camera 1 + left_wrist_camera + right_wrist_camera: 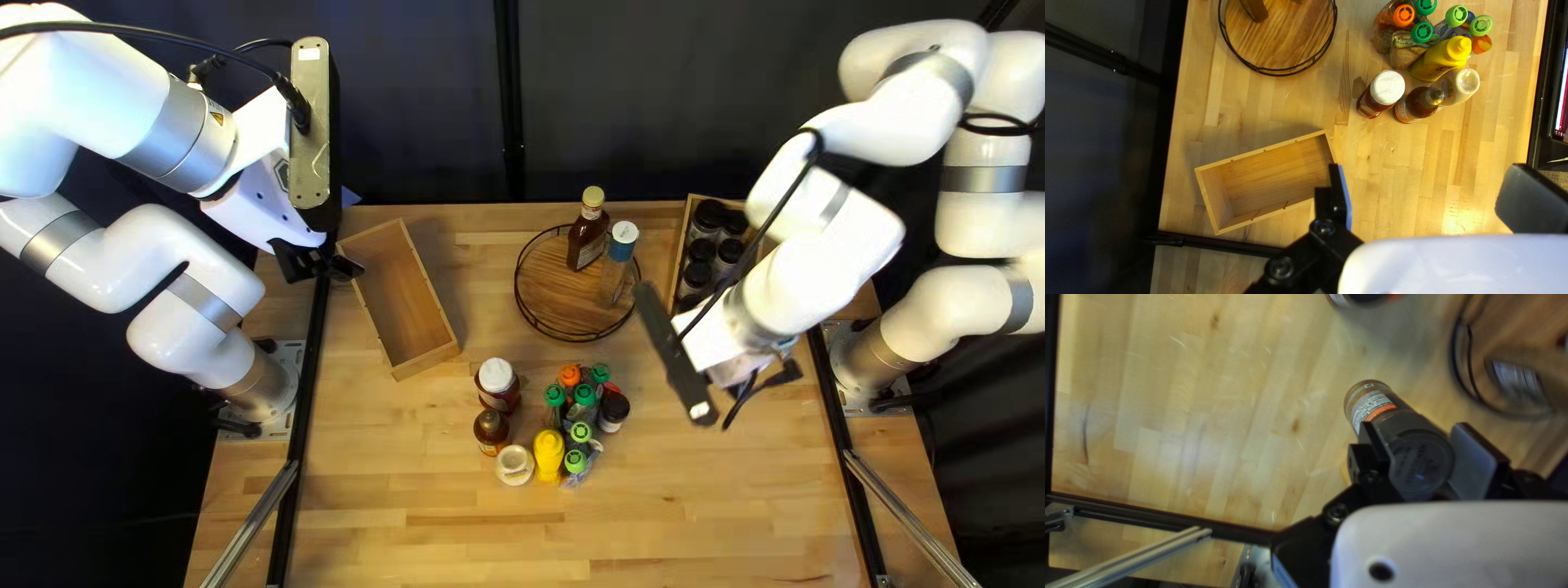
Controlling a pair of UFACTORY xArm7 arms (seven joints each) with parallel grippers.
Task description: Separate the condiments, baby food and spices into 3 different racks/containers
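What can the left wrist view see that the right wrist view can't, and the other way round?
Only the left wrist view: an empty pale wooden box and a yellow plastic bottle.

Only the right wrist view: a dark-lidded jar with an orange-striped label, held by black fingers.

Both: the round wooden tray with black wire rim, and pale wooden tabletop.

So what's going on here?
Sorting is partway. The right gripper is holding a dark-lidded jar. Similar jars sit in the box beside the right arm, and two bottles stand on the round tray. The left gripper is open near the empty box. Pouches, condiments and another jar are grouped mid-table, unsorted.
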